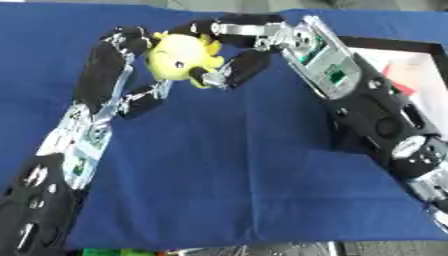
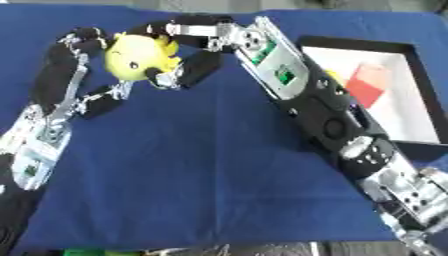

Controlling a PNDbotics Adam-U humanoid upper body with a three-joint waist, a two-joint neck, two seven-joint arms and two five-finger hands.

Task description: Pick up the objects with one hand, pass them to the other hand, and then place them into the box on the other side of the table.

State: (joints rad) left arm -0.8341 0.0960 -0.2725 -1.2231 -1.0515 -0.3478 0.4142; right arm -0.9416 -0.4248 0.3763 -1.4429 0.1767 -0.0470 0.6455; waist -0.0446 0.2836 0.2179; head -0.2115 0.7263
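— blue cloth (image 1: 236,190) over the whole table, a little creased, running askew across both views. grey floor past the far edge.

— and the toy?

— yellow, round, with small spikes and a dark eye: yellow toy (image 1: 181,56) up near the far left of the cloth, caught between both hands.

— left hand?

— left hand (image 1: 114,70) coming up from the lower left corner, black fingers curled round the toy's left side and over its top.

— right hand?

— right hand (image 1: 236,50) reaching across from the right, fingers (image 1: 245,25) arched over the toy's top, thumb (image 1: 229,72) pressed in under its right side. clamped on it too.

— lifted or resting?

— lifted; held clear of the cloth.

— the box?

— box (image 2: 420,75) at the right edge of the table, black rim, white inside, partly behind the right forearm. red and pinkish shape (image 2: 367,85) lying in it, kind unclear.

— anything else?

— strip of green and yellow (image 1: 109,252) at the near edge, below the cloth.
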